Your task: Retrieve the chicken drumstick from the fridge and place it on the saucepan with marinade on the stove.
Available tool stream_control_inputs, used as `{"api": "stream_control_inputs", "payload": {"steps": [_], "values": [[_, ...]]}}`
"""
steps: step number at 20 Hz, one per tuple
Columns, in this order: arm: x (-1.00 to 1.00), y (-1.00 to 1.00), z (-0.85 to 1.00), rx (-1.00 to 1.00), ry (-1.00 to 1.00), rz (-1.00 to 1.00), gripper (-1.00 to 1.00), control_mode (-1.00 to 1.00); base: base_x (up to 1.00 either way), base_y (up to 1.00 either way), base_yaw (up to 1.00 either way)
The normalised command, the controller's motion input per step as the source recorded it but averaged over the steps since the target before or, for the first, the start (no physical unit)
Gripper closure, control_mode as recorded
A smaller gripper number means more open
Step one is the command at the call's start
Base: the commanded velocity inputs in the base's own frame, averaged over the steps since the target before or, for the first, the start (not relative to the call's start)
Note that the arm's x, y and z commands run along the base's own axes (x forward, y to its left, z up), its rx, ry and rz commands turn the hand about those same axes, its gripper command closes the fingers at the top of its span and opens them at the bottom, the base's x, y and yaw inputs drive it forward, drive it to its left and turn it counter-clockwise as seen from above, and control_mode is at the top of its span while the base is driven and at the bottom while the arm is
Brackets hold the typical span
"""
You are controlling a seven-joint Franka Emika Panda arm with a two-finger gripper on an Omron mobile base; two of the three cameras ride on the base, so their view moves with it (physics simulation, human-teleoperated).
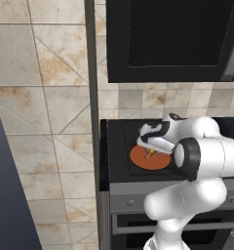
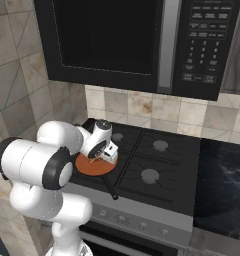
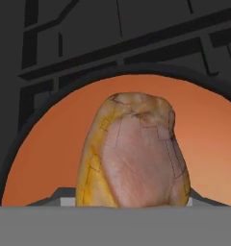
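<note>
Your hand point(image 1: 149, 152) over saucepan with marinade point(image 1: 149, 158), stove point(image 2: 157, 165) front-left corner; chicken drumstick point(image 3: 134, 153) there; grip state: cannot tell. Microwave point(image 2: 142, 40) keypad labels unreadable.

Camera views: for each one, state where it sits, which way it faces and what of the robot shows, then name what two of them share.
Left base view: behind the arm to its left, looking forward and down at the black stove; white arm rises lower right, gripper over the pan.
Right base view: behind to its right, facing the stove and black microwave; arm rises lower left.
Hand view: on the hand, looking along the gripper at the yellow-tan chicken drumstick.
Shared: all three show the round dark saucepan with orange marinade.
</note>
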Motion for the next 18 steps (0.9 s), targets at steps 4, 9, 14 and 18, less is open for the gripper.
{"api": "stream_control_inputs", "payload": {"steps": [4,9,14,18], "values": [[0.17,0.0,-0.41,0.0,0.04,0.0,1.0,-1.0,0.0,0.0,0.0],[0.13,0.02,-0.49,0.0,0.05,0.0,1.0,-1.0,0.0,0.0,0.0],[0.01,0.06,-0.58,0.0,0.07,0.0,1.0,-1.0,0.0,0.0,0.0],[-0.17,0.07,-0.3,0.0,0.03,0.0,-1.0,-1.0,0.0,0.0,0.0]]}}
